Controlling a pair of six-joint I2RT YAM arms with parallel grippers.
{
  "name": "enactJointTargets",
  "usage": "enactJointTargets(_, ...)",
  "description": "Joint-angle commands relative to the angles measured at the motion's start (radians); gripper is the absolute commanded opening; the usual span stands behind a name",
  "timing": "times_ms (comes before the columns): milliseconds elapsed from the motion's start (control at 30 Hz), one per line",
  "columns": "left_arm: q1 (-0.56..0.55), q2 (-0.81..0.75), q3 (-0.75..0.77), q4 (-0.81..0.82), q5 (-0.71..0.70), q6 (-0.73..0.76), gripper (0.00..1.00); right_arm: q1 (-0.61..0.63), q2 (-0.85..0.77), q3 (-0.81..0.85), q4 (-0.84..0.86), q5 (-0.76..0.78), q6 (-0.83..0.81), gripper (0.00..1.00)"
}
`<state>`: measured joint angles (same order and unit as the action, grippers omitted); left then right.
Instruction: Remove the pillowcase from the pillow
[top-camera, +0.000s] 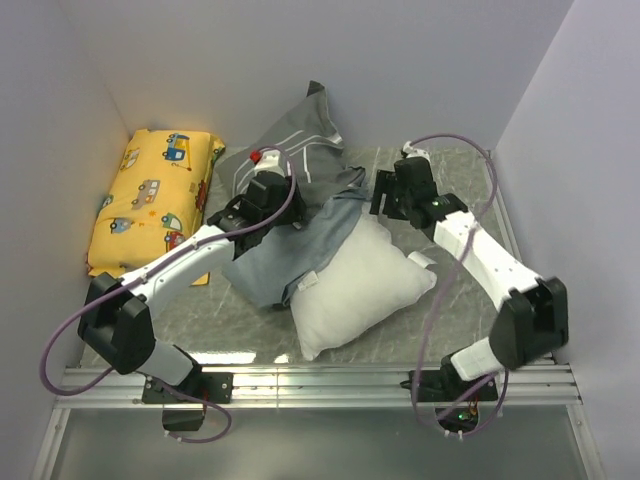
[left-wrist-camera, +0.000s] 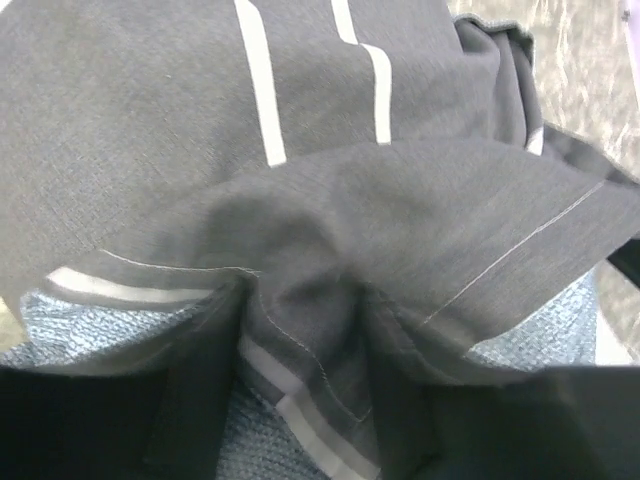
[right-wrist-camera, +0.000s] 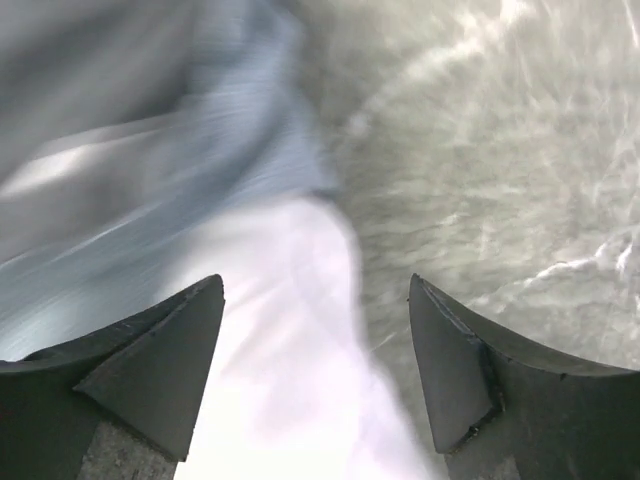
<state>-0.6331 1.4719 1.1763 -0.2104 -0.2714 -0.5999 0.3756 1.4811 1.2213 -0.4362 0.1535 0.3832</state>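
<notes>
Pillowcase (top-camera: 300, 140) cloth fills the gap of your left gripper (left-wrist-camera: 305, 400). At the bottom centre of the left wrist view a fold of the dark striped fabric is gathered between the two fingers, with creases fanning out from it, so I read those jaws as still closing on that fold. Your right gripper (right-wrist-camera: 315, 385) has its fingers well apart with nothing between them. It hangs over white pillow (top-camera: 365, 285) and marbled table (top-camera: 250, 335), though that view is blurred. Further out, in the top view, the pillowcase lies heaped at the upper centre. Its striped side rises toward the back wall, and its lighter blue-grey inside is turned out and draped over the pillow's upper left end. The rest of the pillow lies bare across the centre of the frame, so the cover looks nearly off. Expect the cloth to be light, limp and a little slippery; it will follow a pull but not a push. A doubled fold or the stitched hem should give you the surest hold. The pillow looks plump and light, so it may drag along with the cloth. You could pin its bare lower right part with the free gripper. The yellow cushion (top-camera: 150, 200) at the left is not involved.
</notes>
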Motion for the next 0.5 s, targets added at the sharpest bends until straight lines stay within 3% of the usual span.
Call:
enactJointTargets(0,-0.007,0.031,0.011,0.037,-0.026,-0.008,0.39,0.132,-0.163,0.041,-0.055,0.104,-0.009,0.83)
enactJointTargets(67,-0.007,0.05,0.026,0.034,-0.031,-0.014,0.25,0.248,-0.208,0.008,-0.074,0.118,0.002,0.84)
enactJointTargets(100,-0.007,0.057,0.035,0.02,-0.038,-0.017,0.14,0.282,-0.226,-0.011,-0.081,0.132,0.012,0.85)
enactJointTargets(167,-0.007,0.073,0.062,0.01,-0.049,-0.014,0.03,0.354,-0.278,-0.078,-0.096,0.155,0.048,0.86)
enactJointTargets(300,-0.007,0.091,0.095,-0.012,-0.078,-0.02,0.0,0.494,-0.372,-0.219,-0.066,0.159,0.127,0.88)
enactJointTargets(367,-0.007,0.1,0.124,-0.021,-0.092,-0.02,0.0,0.5,-0.383,-0.294,-0.036,0.169,0.155,0.89)
enactJointTargets(467,0.0,0.122,0.193,-0.049,-0.106,-0.005,0.0,0.499,-0.331,-0.309,-0.073,0.236,0.166,0.8)
